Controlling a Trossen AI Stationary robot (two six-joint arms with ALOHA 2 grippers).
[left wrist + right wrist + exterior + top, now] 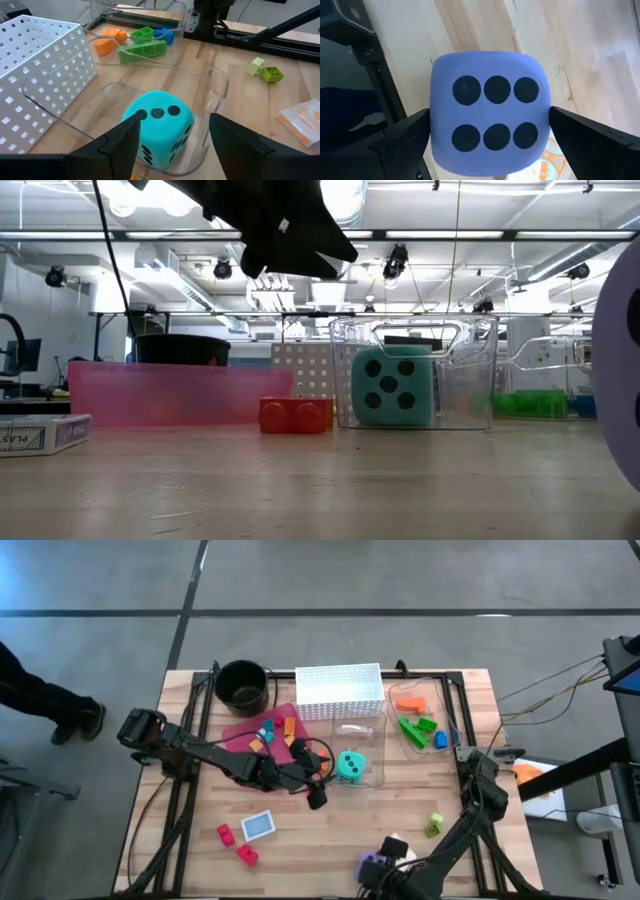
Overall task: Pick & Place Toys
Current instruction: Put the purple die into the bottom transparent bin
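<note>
A teal die (pixel 157 127) with black dots sits on the floor of a clear bin (pixel 215 85) at mid table. My left gripper (pixel 172 147) hovers open above and just short of it, toward the table's left; one dark finger shows on each side of the die. In the low view this gripper (pixel 285 230) hangs high over the table. A purple die (pixel 490 110) is held above the wood near the table's near edge, six dots up. My right gripper (pixel 487 137) holds it, pointing steeply down, with a finger on each side. My right gripper holds the purple die from above, and its two fingers (pixel 402 137) flank two opposite sides of the die. They touch it. The die is held off the table.
White perforated basket (pixel 338 692), black pot (pixel 242 685) and pink tray (pixel 240 735) with bricks stand at the back. A second clear bin (pixel 450 715) holds orange, green and blue bricks. Red bricks (pixel 236 845), a card box (pixel 258 826) and a green brick (pixel 435 825) lie loose.
</note>
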